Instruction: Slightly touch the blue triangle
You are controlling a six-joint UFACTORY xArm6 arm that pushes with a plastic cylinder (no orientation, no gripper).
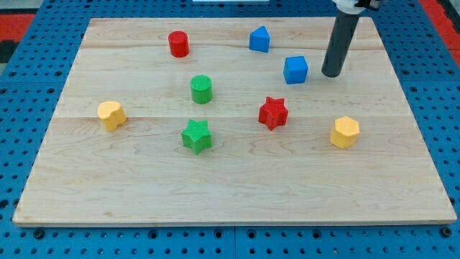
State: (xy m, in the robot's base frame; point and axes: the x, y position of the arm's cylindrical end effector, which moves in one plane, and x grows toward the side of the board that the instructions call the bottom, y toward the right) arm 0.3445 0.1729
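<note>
The blue triangle (259,39) stands near the view's top, right of centre, on the wooden board (144,187). My tip (331,73) is at the end of the dark rod, at the view's upper right. It sits below and well to the right of the blue triangle, apart from it. A blue cube (295,70) lies just left of my tip, with a small gap between them.
A red cylinder (178,44) stands at the top left. A green cylinder (201,89) and a green star (195,137) are near the centre. A red star (273,113) is right of centre. A yellow block (111,115) lies at the left, a yellow hexagon (345,132) at the right.
</note>
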